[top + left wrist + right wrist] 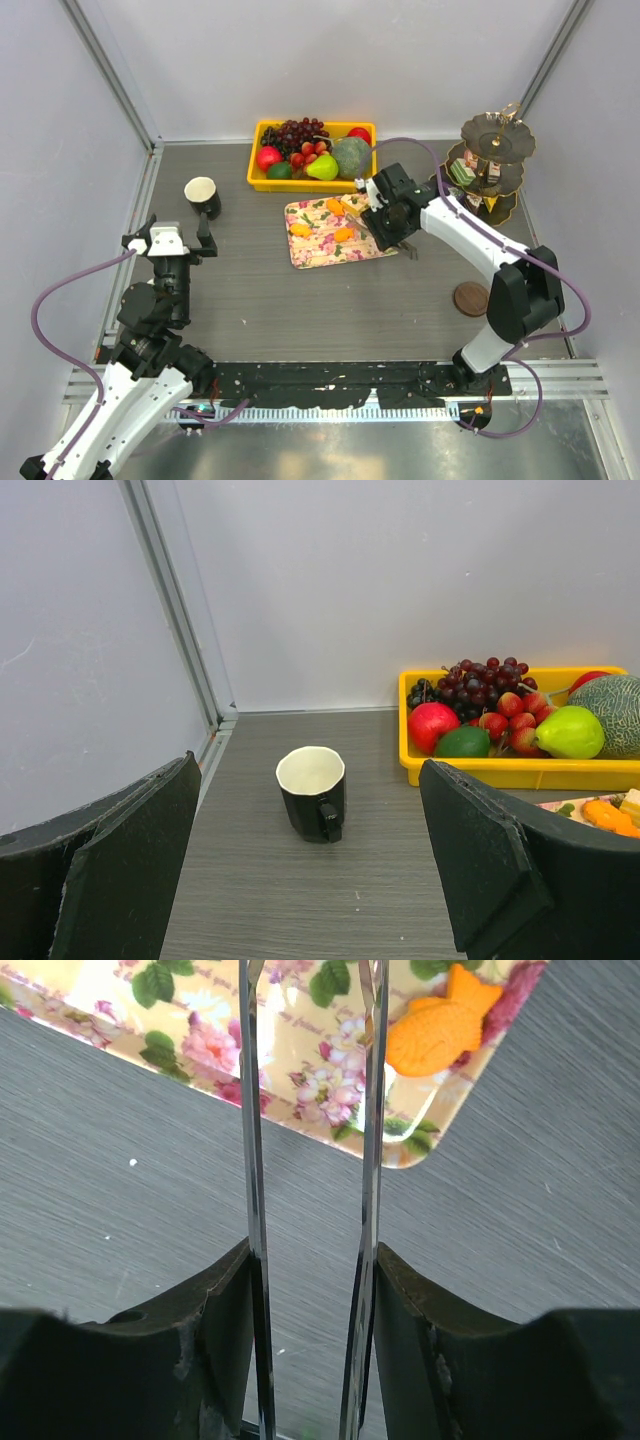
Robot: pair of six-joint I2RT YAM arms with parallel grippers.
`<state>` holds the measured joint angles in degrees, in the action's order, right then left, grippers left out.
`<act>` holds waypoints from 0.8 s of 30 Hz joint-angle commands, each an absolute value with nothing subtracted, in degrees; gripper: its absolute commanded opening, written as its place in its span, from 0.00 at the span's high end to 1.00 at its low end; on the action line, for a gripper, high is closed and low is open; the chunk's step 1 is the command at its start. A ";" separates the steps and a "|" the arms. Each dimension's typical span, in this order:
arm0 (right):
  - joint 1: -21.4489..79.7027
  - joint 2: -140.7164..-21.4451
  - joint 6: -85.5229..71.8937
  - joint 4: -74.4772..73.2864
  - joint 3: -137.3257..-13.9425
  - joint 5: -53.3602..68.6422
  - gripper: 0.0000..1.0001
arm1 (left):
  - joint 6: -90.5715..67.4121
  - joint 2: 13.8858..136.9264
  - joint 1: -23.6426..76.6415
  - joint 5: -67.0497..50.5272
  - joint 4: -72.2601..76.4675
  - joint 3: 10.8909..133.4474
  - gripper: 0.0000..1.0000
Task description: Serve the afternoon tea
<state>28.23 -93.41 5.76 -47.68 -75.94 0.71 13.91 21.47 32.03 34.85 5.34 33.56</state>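
Overhead, the left gripper (176, 232) gapes wide, the black cup (203, 195) at its 1 o'clock; the left wrist sees that cup (313, 792) at 12 o'clock; the right wrist shows the right gripper (312, 1285) clamping metal tongs (252, 1110), an orange pastry (440, 1030) at 1 o'clock.

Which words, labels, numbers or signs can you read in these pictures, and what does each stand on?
Nothing can be read for certain.
Floral rectangular tray: faint cursive lettering among the flowers, too blurred to read.
Black faceted cup, yellow plastic fruit crate, metal tongs: no markings visible.
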 commanded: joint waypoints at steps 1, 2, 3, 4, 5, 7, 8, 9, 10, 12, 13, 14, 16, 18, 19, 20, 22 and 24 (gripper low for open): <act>28.30 -89.82 7.73 -49.83 -76.55 -7.62 0.48 | 13.62 21.18 32.26 35.07 7.21 34.28 0.01; 28.39 -90.17 8.17 -50.01 -77.07 -9.04 0.48 | 13.62 21.09 32.26 35.07 7.29 34.28 0.01; 28.21 -90.44 9.04 -50.01 -77.34 -9.57 0.48 | 13.71 21.09 32.26 35.07 7.21 34.28 0.01; 28.39 -91.14 9.57 -50.01 -78.21 -10.45 0.48 | 13.71 21.09 32.26 35.16 7.21 34.36 0.01; 28.30 -91.66 10.36 -49.92 -78.66 -10.72 0.48 | 13.71 21.09 32.26 35.16 7.21 34.37 0.01; 28.39 -92.81 11.68 -49.22 -79.80 -11.95 0.48 | 13.80 21.09 32.26 35.24 7.21 34.28 0.01; 28.30 -93.51 11.95 -48.96 -80.59 -12.39 0.48 | 13.89 21.27 32.26 35.24 7.21 34.28 0.01; 28.30 -94.04 12.30 -48.69 -81.03 -12.57 0.48 | 13.89 21.36 32.26 35.33 7.21 34.28 0.01; 28.30 -94.91 12.57 -48.69 -82.08 -12.83 0.47 | 13.89 21.27 32.26 35.25 7.21 34.28 0.01; 28.39 -96.23 13.18 -48.69 -83.57 -12.40 0.47 | 13.97 21.27 32.26 35.33 7.29 34.19 0.01; 28.39 -96.50 13.53 -48.78 -83.93 -12.13 0.47 | 13.89 21.36 32.26 35.33 7.29 34.28 0.01; 28.30 -97.11 13.88 -48.69 -84.72 -11.26 0.47 | 13.97 21.36 32.17 35.33 7.21 34.19 0.01; 28.21 -97.64 14.59 -48.17 -85.17 -10.64 0.47 | 13.97 21.44 32.26 35.33 7.29 34.28 0.01; 28.30 -98.08 15.38 -47.55 -85.43 -10.11 0.46 | 14.06 21.45 32.25 35.33 7.38 34.28 0.01; 28.30 -98.17 15.73 -47.29 -85.69 -9.76 0.46 | 14.06 21.53 32.26 35.33 7.38 34.19 0.01; 28.30 -98.52 15.99 -47.11 -85.87 -9.67 0.46 | 14.06 21.53 32.26 35.33 7.38 34.19 0.01; 28.30 -99.40 16.52 -46.76 -86.31 -9.06 0.46 | 14.15 21.45 32.26 35.42 7.38 34.10 0.01; 28.30 -100.11 17.22 -46.50 -86.84 -8.09 0.46 | 14.24 21.53 32.26 35.51 7.47 34.10 0.01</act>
<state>28.32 -99.09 14.83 -48.97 -83.53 -9.85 13.96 21.47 32.03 34.89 5.34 33.56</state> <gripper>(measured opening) 0.541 0.991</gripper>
